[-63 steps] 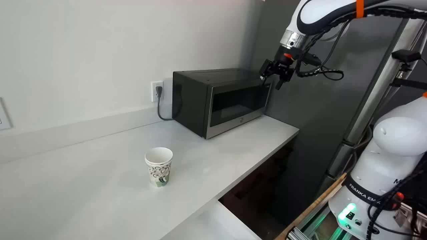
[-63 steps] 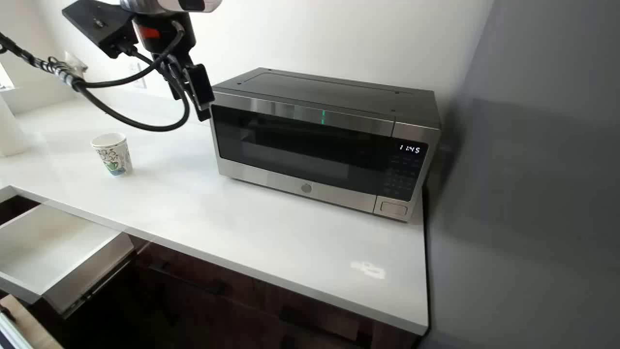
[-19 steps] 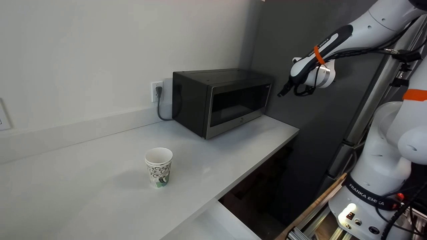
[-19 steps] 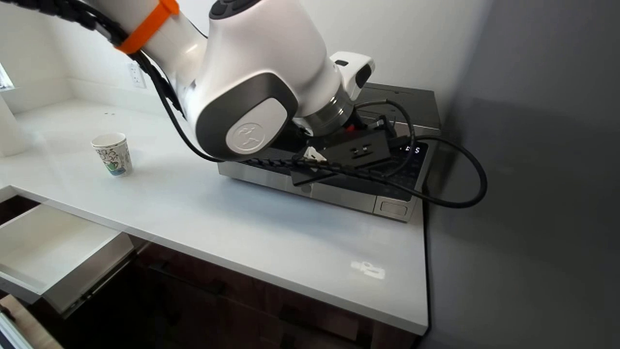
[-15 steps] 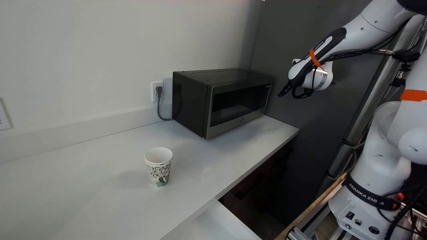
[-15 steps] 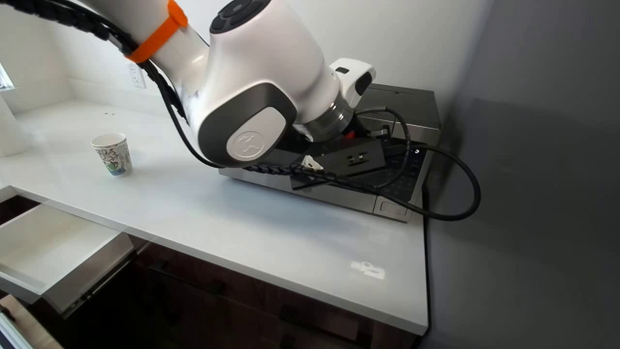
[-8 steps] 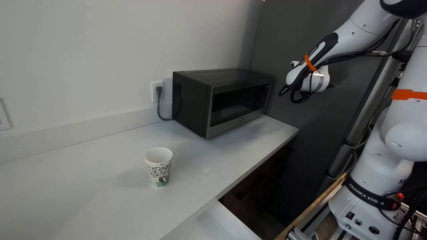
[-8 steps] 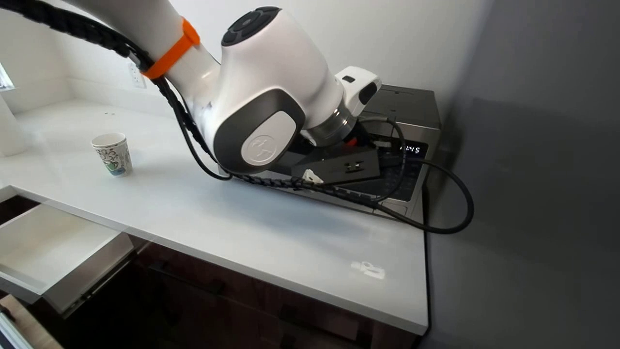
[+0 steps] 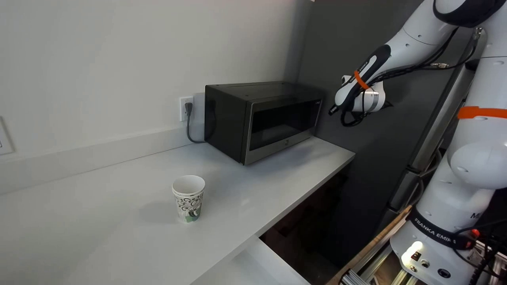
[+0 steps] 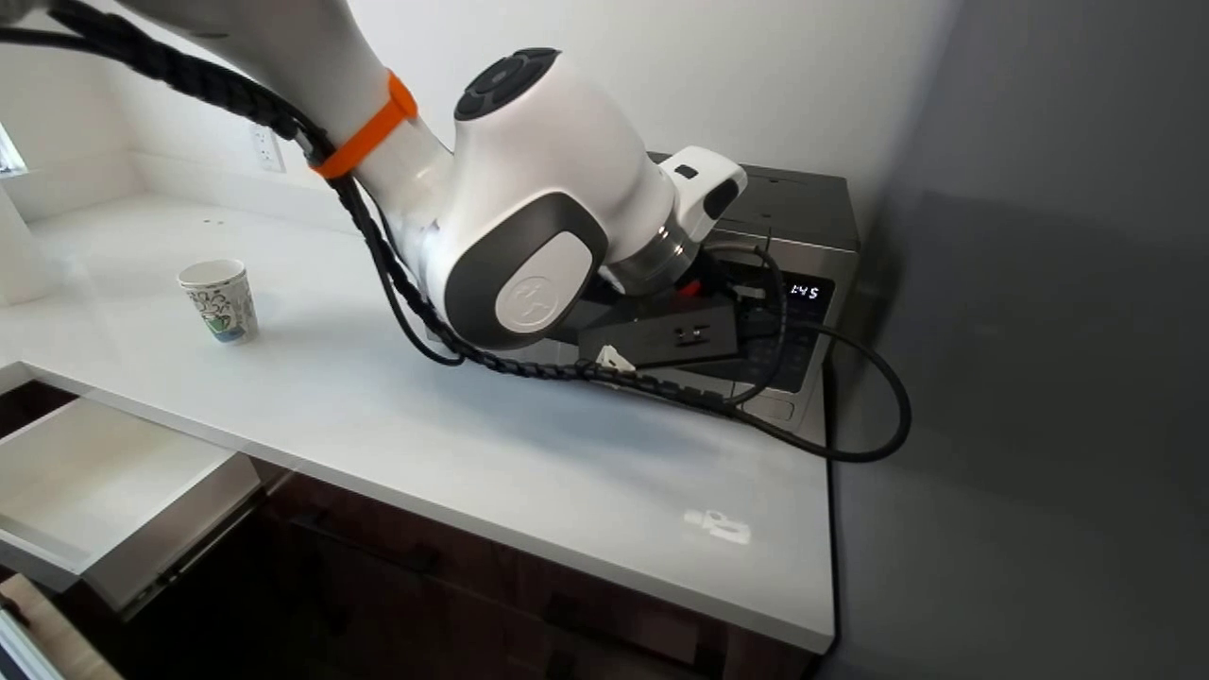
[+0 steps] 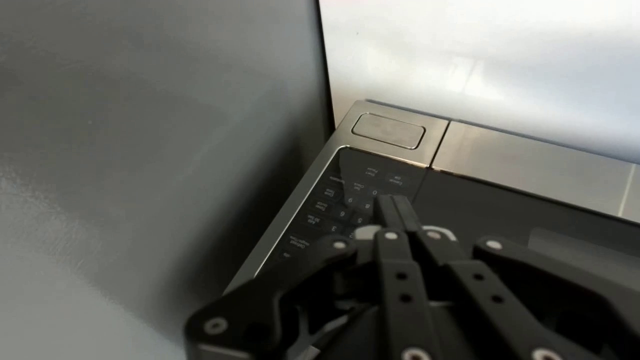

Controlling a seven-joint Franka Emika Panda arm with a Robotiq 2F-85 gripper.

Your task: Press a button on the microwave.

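Hanging over the keypad [image 11: 340,205] of the microwave [image 11: 480,205] in the wrist view, the gripper [image 11: 391,198] holds its two fingers together, tip beside tip; whether they touch a key cannot be told. The keys nearest the gripper's body are hidden, and the upside-down legends are mostly too small to read. In both exterior views the fingers cannot be made out. In an exterior view the arm [image 10: 557,142] covers much of the microwave; black cabling [image 10: 529,369] crosses its front too, and the clock [image 10: 804,292] reads 1:45 as far as it shows. The arm's base [image 9: 447,211] is cut off at the edge.

The microwave stands on the white tabletop [image 9: 119,237] near the white wall [image 9: 99,59] and just beside a tall dark grey panel [image 10: 1030,331]. Well apart from it, paper cups [image 9: 188,202] stand nested and upright, two rims showing. An outlet [image 9: 183,111] on the wall takes a grey plug [image 9: 189,107]. Below the tabletop a drawer [image 10: 179,534] is pulled out, partly outside the frame. At the left edge of an exterior view a white shape [image 10: 17,255] is cut off, too little of it visible to name.
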